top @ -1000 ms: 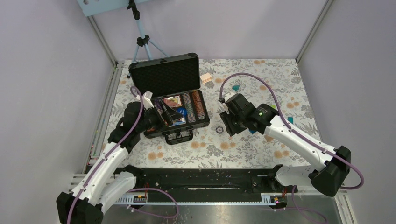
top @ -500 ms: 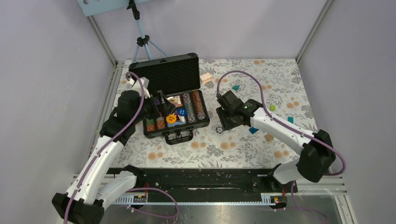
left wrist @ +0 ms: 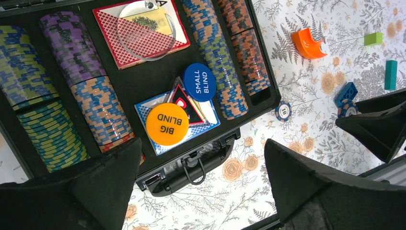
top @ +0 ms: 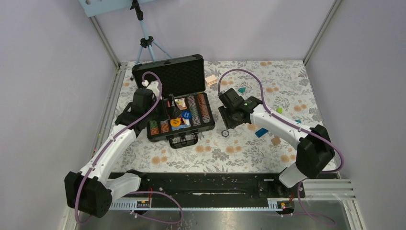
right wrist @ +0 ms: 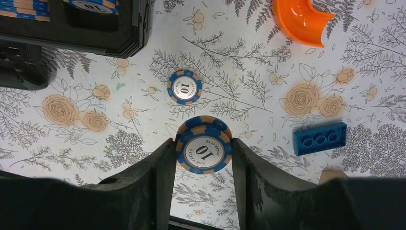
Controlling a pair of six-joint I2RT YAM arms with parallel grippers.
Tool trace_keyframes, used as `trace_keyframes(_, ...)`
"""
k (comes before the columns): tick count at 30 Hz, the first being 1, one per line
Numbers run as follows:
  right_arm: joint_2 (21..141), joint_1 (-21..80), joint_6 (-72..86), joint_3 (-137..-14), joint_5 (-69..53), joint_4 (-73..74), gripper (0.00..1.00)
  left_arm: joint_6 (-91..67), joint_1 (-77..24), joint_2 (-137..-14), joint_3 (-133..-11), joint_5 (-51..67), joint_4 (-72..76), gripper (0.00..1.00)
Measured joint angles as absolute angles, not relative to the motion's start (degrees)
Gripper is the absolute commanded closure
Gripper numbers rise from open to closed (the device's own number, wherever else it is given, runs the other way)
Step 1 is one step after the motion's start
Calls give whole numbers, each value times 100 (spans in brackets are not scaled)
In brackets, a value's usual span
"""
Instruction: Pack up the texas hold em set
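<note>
Above the open black textured briefcase [top: 168,77], left gripper [left wrist: 201,153] gapes wide, empty, over orange "BIG BLIND" disc [left wrist: 167,124] and blue "SMALL BLIND" disc [left wrist: 199,82]. At its three o'clock, right gripper [right wrist: 203,149] pinches a short stack of blue-tan striped chips [right wrist: 204,152] reading "10 LAS VEGAS POKER CLUB".

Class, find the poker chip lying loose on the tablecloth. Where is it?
In the top view the loose chip lies flat beside the near right corner of the open case, close to the right gripper, which holds a short stack of matching chips.
</note>
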State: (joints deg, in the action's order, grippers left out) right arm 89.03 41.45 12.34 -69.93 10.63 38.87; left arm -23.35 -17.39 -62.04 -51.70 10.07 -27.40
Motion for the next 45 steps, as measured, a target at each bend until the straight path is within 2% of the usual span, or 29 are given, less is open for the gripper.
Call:
trace_keyframes(8,8952,4145,1125,-7061,1007,3983,100,-2394,-1669,-6237,-5162,1308,-2528,3)
trace_keyframes(15,8659,4195,1190,-7159,668,4386,100,-3070,-1671,-6141,-4923,1747,-2311,6)
trace_keyframes(26,7590,5328,1485,-8180,353,5588,100,-4941,-1828,-4812,-4047,2394,-2012,7)
trace_keyframes(35,7544,5909,1400,-9070,-242,6565,100,-6123,-2639,-3913,-3782,2493,-1691,7)
trace_keyframes(45,7721,6228,1044,-9389,-268,7166,100,-7214,-3911,-4005,-3216,2220,-537,9)
